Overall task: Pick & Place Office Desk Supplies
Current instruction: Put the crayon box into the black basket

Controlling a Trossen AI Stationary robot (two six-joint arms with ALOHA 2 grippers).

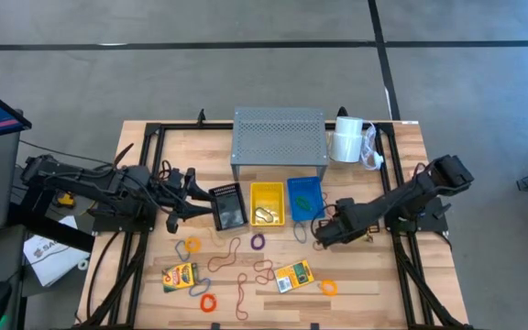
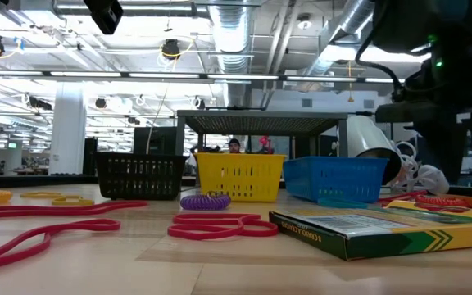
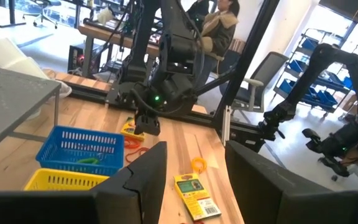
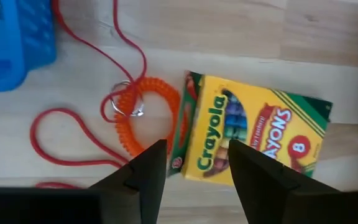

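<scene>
My right gripper (image 1: pixel 324 235) points down, open, just above a yellow-and-green crayon box (image 4: pixel 253 134) that lies flat on the table. Its fingers stand over the box's left end without touching it. Beside that box lie an orange coiled band (image 4: pixel 146 118) and a red rubber-band loop (image 4: pixel 73 134). Two more crayon boxes (image 1: pixel 180 275) (image 1: pixel 293 275) lie flat near the table's front among several loose bands. My left gripper (image 1: pixel 180 197) hangs level at the left, open, with nothing between its fingers (image 3: pixel 135 186).
A black basket (image 1: pixel 227 206), a yellow basket (image 1: pixel 267 203) and a blue basket (image 1: pixel 304 197) stand in a row mid-table. Behind them are a grey perforated riser (image 1: pixel 278 137) and a white lamp (image 1: pixel 346 139). A purple coil (image 2: pixel 205 201) lies nearer the front.
</scene>
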